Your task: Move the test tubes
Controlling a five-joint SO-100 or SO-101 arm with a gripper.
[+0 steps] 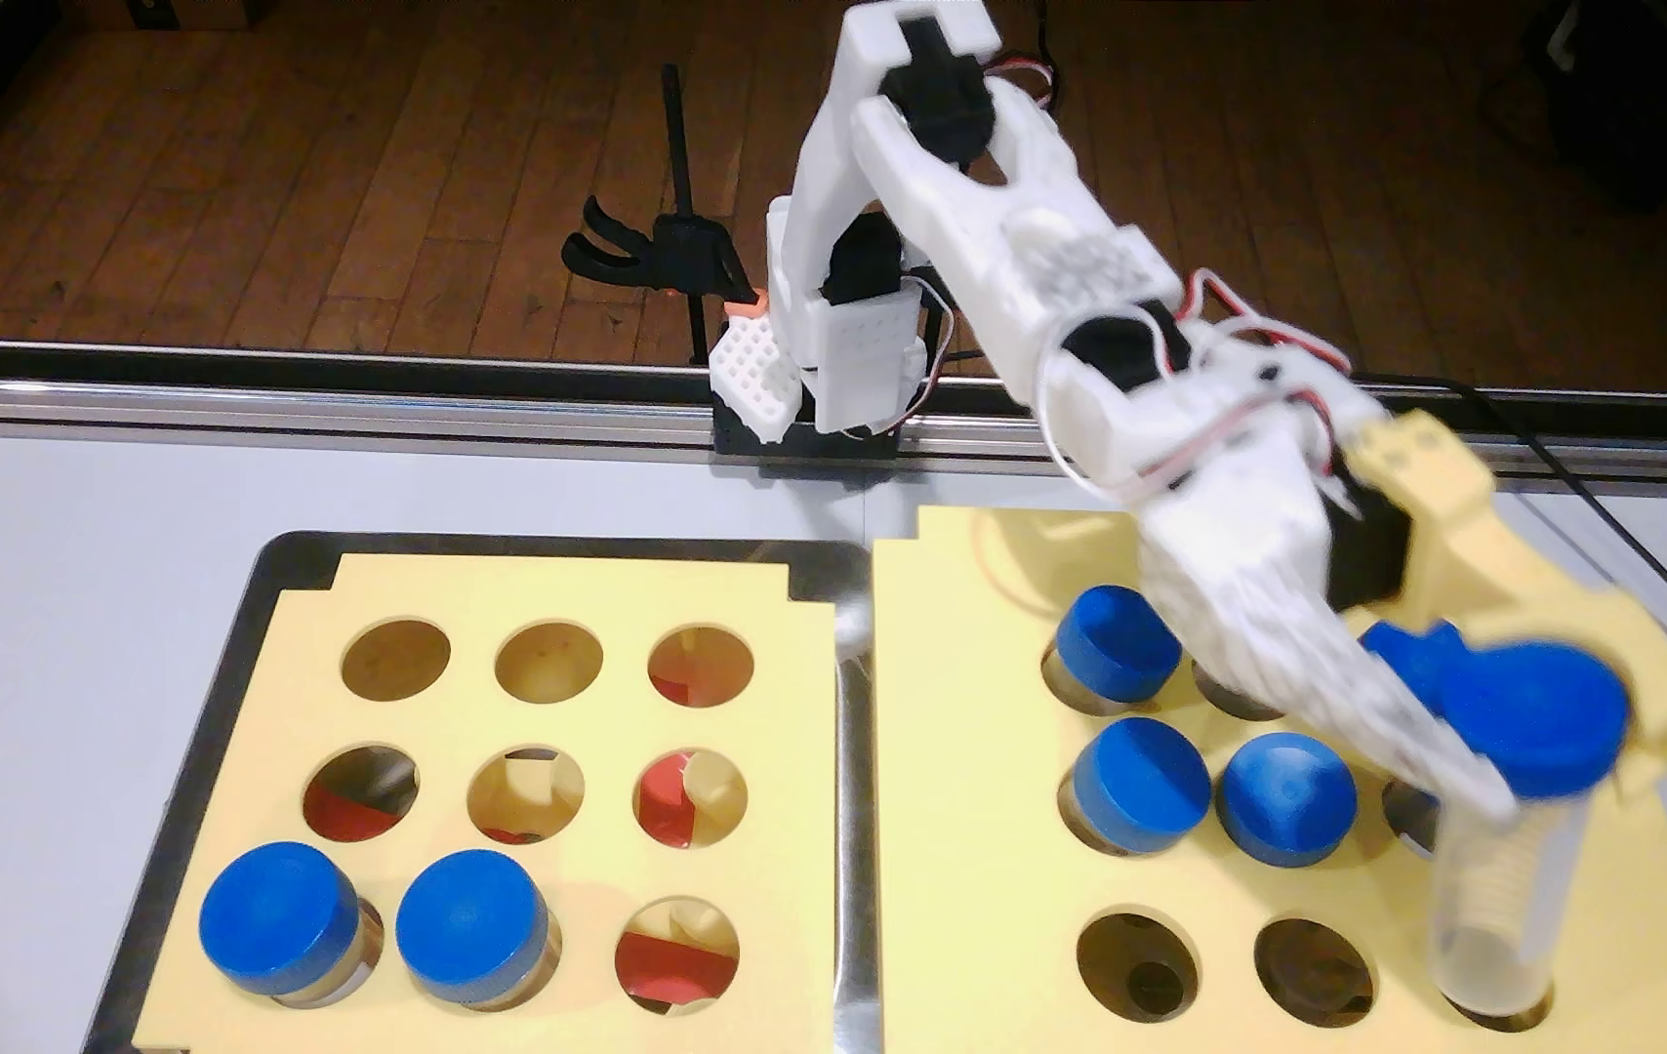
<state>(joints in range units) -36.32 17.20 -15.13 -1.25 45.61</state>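
Two yellow racks with round holes lie side by side. The left rack [525, 730] holds two blue-capped test tubes [277, 917] in its front row. The right rack [971, 811] holds three blue-capped tubes [1139, 780] at its left and middle; another blue cap [1397, 644] shows partly behind the fingers. My gripper [1565, 785], blurred, is shut on a clear tube with a blue cap [1544, 714]. The tube's body [1499, 902] tilts down, with its lower end at the front right hole of the right rack.
The left rack sits in a metal tray [201, 730]; red and cream pieces show through its empty holes. The arm's base [829, 375] and a black clamp [677, 253] stand at the table's far edge. A black cable [1620, 527] runs along the right side.
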